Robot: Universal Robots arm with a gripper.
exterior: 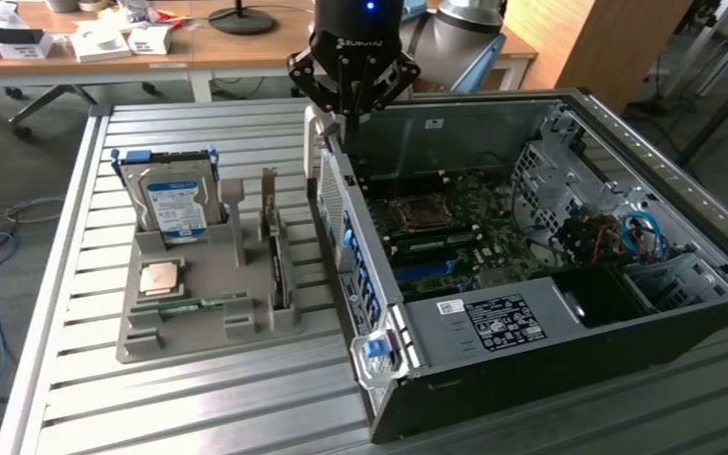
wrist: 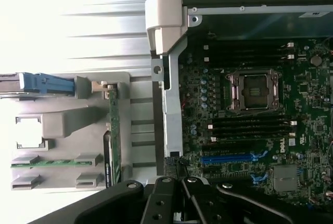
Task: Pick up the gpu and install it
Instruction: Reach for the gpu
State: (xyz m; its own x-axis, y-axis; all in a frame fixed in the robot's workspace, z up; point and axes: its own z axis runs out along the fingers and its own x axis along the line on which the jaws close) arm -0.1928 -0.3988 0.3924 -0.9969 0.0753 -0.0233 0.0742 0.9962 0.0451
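The gpu [exterior: 277,265] stands on edge in a slot of the grey holder [exterior: 200,327], its silver bracket at the far end. In the wrist view the gpu [wrist: 114,135] is a thin green strip seen edge-on. My gripper [exterior: 352,112] hangs above the far left corner of the open computer case [exterior: 491,322], well behind and above the card. Its black fingers [wrist: 174,182] are shut with nothing between them. Inside the case lies the green motherboard [exterior: 459,223] with a blue slot [wrist: 229,158].
The holder also carries a hard drive with a blue label [exterior: 174,204], a square chip [exterior: 162,278] and a narrow memory stick [exterior: 193,305]. All of it rests on a slatted metal table [exterior: 187,408]. A desk with boxes [exterior: 99,43] stands behind.
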